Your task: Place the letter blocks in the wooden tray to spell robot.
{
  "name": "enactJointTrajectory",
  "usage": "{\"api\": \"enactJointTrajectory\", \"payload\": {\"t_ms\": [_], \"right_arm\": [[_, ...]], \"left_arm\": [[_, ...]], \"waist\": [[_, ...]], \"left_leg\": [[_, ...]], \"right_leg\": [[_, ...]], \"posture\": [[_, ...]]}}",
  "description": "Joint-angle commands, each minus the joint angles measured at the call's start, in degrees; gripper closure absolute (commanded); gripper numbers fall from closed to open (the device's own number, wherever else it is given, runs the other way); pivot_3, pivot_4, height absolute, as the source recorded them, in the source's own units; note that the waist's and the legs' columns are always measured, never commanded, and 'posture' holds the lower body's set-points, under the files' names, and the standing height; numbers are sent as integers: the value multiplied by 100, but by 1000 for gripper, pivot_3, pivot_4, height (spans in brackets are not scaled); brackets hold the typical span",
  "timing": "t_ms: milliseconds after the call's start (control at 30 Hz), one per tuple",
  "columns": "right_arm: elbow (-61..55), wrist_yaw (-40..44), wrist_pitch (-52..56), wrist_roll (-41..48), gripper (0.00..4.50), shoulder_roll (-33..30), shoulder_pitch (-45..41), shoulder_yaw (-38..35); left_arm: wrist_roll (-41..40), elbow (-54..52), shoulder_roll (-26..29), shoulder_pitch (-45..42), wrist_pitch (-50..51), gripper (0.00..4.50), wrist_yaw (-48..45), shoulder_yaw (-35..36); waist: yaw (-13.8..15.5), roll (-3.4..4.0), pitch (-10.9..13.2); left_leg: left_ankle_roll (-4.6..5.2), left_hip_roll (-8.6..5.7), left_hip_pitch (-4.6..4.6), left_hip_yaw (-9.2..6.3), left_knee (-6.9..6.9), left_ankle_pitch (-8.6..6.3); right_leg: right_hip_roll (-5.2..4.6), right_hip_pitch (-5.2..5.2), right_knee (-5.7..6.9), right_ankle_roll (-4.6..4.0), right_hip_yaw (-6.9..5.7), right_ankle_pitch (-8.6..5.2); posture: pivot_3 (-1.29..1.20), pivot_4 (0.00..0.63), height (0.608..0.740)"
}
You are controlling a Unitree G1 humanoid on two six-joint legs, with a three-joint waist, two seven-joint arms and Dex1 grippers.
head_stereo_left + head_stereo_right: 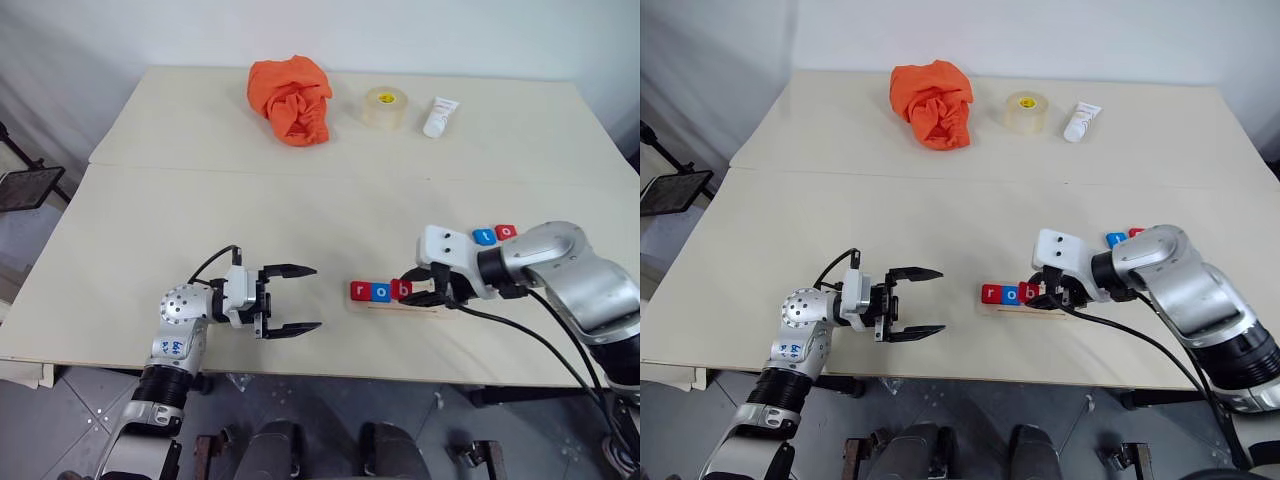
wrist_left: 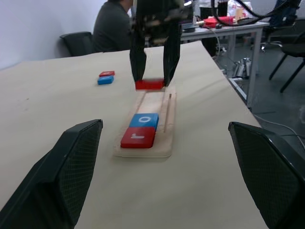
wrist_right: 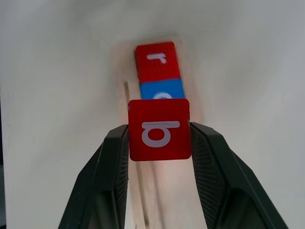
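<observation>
The right hand (image 3: 159, 136) holds the red "b" block (image 3: 159, 129) pinched by its two side edges, just above the wooden tray (image 2: 167, 117), right behind the blue "o" block (image 2: 144, 119) and the red "r" block (image 2: 137, 137) already seated at the tray's near end in the left wrist view; the risk I see is the "b" coming down tilted or overlapping the "o", riding up on it or on the thin rim instead of dropping flat; a nudge could also shove the two seated blocks or slide the light tray across the worktop (image 1: 200, 200); the grip looks shallow, so the block might twist on release. Two more blocks, a blue one (image 1: 484, 237) and a red one (image 1: 506, 231), lie right of centre in the left eye view, just behind the right forearm, which could brush them. That arm reaches in from the lower right, wrist bent downward over the tray; the left hand (image 1: 290, 299) sits lower left of centre, pointing sideways toward the tray, its fingers spread wide and empty.
</observation>
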Motion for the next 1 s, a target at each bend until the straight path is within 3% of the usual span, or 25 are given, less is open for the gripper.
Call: {"api": "enactJointTrajectory", "payload": {"t_ms": [33, 367, 1000], "right_arm": [[119, -10, -161, -216, 3035, 80, -168, 133], [524, 50, -490, -617, 3035, 100, -216, 323], [518, 231, -474, -594, 3035, 8, -172, 102]], "left_arm": [[-126, -319, 71, 78, -10, 0, -25, 59], [-107, -506, 124, 210, 14, 0, 98, 92], [-60, -413, 68, 176, -30, 0, 226, 48]], "waist": [[9, -1, 0], [1, 0, 0], [5, -1, 0]], "left_leg": [[0, -1, 0, -1, 0, 0], [0, -1, 0, -2, 0, 0], [0, -1, 0, -3, 0, 0]], "right_leg": [[0, 1, 1, 0, -1, 0], [0, 0, 2, 0, -1, 0], [-1, 0, 2, 0, -1, 0]], "posture": [[0, 150, 740], [0, 150, 740], [0, 150, 740]]}}
